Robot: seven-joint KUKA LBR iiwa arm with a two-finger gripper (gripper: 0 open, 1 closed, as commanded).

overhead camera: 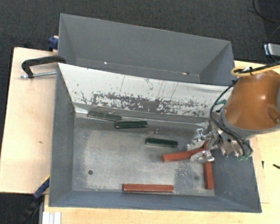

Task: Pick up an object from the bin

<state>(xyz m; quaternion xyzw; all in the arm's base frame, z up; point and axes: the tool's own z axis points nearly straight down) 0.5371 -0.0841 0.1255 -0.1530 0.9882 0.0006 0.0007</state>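
My gripper [204, 144] is low in the right part of the bin, under the arm's orange cover. A red-brown stick [179, 157] lies slanted on the bin floor, and its right end runs up to the gripper. A second red-brown stick [208, 175] lies nearly upright in the view just below the gripper, at the foot of the right wall. A dark green stick [161, 142] lies flat to the gripper's left.
A third red-brown stick [148, 188] lies along the front wall. Two more dark green sticks [131, 125] [104, 114] lie near the back wall at the left. A small dark speck [90, 173] sits on the floor at front left.
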